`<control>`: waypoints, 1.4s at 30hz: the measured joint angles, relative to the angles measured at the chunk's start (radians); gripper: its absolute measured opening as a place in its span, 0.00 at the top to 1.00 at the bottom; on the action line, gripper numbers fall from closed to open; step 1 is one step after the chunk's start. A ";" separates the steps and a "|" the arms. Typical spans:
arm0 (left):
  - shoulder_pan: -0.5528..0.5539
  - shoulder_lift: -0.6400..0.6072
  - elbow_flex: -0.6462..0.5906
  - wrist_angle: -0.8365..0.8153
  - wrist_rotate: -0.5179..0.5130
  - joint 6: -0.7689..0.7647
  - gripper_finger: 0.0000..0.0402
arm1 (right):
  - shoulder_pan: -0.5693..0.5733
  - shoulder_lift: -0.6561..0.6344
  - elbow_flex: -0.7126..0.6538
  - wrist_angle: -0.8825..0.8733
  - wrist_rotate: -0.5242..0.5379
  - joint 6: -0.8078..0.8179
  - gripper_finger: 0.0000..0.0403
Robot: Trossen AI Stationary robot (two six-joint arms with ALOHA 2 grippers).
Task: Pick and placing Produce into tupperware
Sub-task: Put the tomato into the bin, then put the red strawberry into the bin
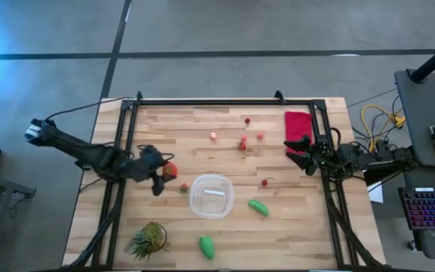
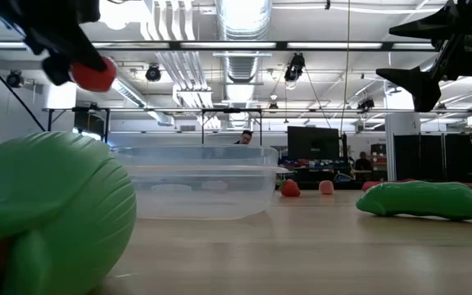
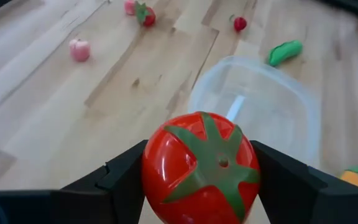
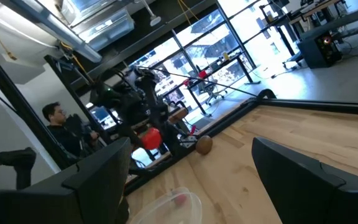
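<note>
Red and glossy, the tomato (image 3: 199,167) sits pinched between the two dark fingers (image 3: 120,180) of the left tool (image 1: 162,175), which is part-way closed on its sides and raised clear of the table (image 1: 308,234). The clear tupperware (image 1: 211,196) lies ahead of and below this tool, near but not yet under it, and appears empty. The smooth round skin could slide out of the narrow grip during travel. A release made too early would drop the fruit short of the rim, where it would likely roll across the wood. A low approach could nudge the light container aside. The right tool (image 1: 299,147) waits with jaws fully apart, well beyond the tupperware, near the red cloth (image 1: 298,124).
</note>
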 joint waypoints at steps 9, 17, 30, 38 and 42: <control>0.133 0.217 0.022 0.273 0.270 0.176 0.41 | 0.000 0.000 0.000 0.000 0.000 0.000 0.19; 0.203 0.364 0.022 0.467 0.420 0.210 0.41 | 0.000 0.000 0.000 0.000 0.000 0.000 0.19; 0.230 0.629 0.170 0.379 0.489 0.173 0.39 | 0.000 0.000 0.000 0.000 0.000 0.000 0.19; 0.231 0.752 0.322 0.219 0.484 0.174 0.25 | 0.000 0.000 0.000 0.000 0.000 0.000 0.19; 0.234 0.746 0.380 0.110 0.481 0.200 0.22 | 0.000 0.000 0.000 0.000 0.000 0.000 0.19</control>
